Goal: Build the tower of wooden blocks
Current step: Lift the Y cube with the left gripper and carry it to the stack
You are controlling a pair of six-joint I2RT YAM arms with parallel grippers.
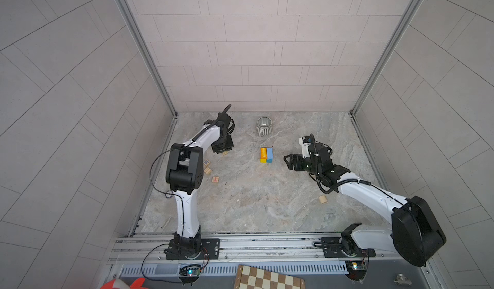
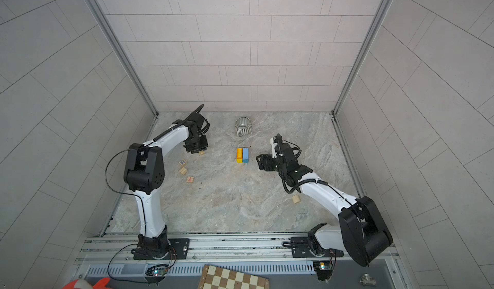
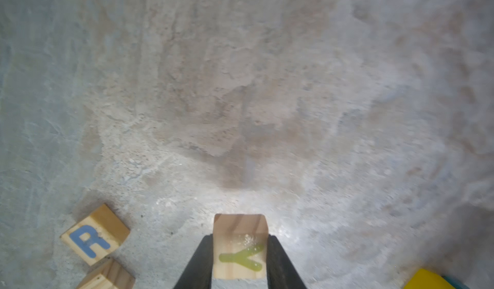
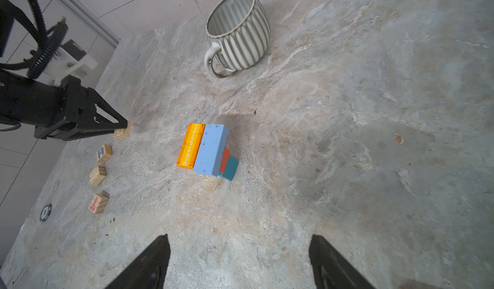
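Taking the wood block tower [image 1: 266,155] as the dial's centre in both top views, with 12 o'clock toward the back wall, three loose natural-wood cubes lie in a row at 8 o'clock on the marbled tabletop [image 1: 254,210]. They are the R block [image 4: 103,153] with a blue letter, the plain grooved block [image 4: 97,175], and the red-lettered block [image 4: 97,203], whose mark looks like a T. A small blue-and-white chip [image 4: 46,212] sits beyond them, its print too small to read. At 9 o'clock the left gripper [image 3: 240,238] has its fingers narrowed onto the Y block [image 3: 239,250], a pale wood cube with a yellow-green Y, pressed on two opposite sides. I cannot tell whether the cube is clear of the table. The grey ribbed mug [image 1: 264,126] stands upright at 12 o'clock, apart from the tower, its handle turned toward it. The tower sits mid-table. An orange brick reading "Supermarket" in white on a yellow stripe and a light blue brick lie side by side on top, touching. Orange-red and teal blocks show beneath them, and a yellow one shows in a top view. At 3 o'clock, near the tower, the right gripper [image 4: 239,241] has its fingers spread wide and empty, pointing at it. A plain wooden cylinder [image 1: 322,199] lies on its side at 4 o'clock beside the right arm. The chessboard [image 1: 267,277] lies at 6 o'clock, beyond the rail.
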